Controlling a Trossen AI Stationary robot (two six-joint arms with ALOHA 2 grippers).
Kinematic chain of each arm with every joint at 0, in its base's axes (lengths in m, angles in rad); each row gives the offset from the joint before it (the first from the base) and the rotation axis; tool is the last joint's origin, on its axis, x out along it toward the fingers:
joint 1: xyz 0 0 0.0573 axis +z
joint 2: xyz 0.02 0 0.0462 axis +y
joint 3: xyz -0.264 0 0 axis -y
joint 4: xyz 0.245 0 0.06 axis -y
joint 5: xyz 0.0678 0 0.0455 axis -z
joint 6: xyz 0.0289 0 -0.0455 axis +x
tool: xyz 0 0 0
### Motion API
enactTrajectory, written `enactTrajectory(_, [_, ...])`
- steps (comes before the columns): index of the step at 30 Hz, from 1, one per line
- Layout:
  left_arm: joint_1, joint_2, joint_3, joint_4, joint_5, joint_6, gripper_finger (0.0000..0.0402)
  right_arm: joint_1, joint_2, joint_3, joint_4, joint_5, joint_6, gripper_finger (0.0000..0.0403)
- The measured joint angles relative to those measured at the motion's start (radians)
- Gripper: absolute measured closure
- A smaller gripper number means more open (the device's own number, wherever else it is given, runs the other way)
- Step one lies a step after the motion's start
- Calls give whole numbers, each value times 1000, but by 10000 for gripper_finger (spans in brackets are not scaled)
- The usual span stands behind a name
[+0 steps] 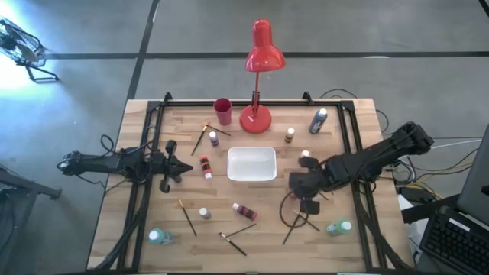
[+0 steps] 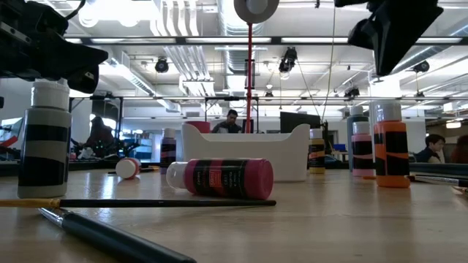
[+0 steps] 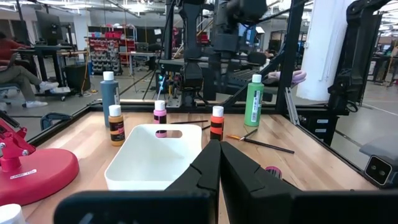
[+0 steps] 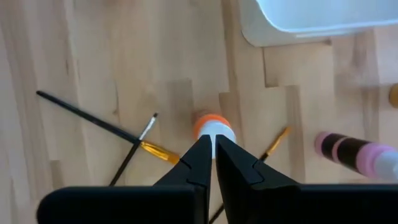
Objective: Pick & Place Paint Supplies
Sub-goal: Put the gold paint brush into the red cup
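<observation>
Left gripper [image 3: 219,163] fingers pressed together, nothing between them. Just past the tips: white tray [image 3: 134,163]. Beyond the tray, upright bottles: orange-brown [image 3: 115,124], dark blue [image 3: 109,92], pink [image 3: 160,114], orange [image 3: 217,122], green [image 3: 253,100]. A brush [image 3: 260,144] lies flat beside the orange bottle. Red lamp base [image 3: 31,174] near the tray. Other arm [image 3: 214,43] stands behind the bottles.

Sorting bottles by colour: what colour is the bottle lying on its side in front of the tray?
Pink, with a black label band; clearest in the low view.
</observation>
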Motion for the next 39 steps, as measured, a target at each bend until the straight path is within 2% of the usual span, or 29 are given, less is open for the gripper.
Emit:
enactTrajectory(4, [0, 0, 0, 0, 0, 0, 392, 45, 27, 48, -1, 27, 57, 392])
enactTrajectory(8, [0, 0, 0, 0, 0, 0, 392, 84, 64, 108, -6, 27, 185, 394])
enactTrajectory(17, [0, 0, 0, 0, 0, 0, 392, 156, 153, 189, -22, 19, 581, 394])
enactTrajectory(21, [0, 0, 0, 0, 0, 0, 392, 187, 189, 190, -23, 34, 697, 394])
enactTrajectory(29, [0, 0, 0, 0, 0, 0, 392, 197, 227, 190, -18, 60, 748, 386])
enactTrajectory(39, [0, 0, 0, 0, 0, 0, 392, 197, 273, 190, -15, 60, 739, 292])
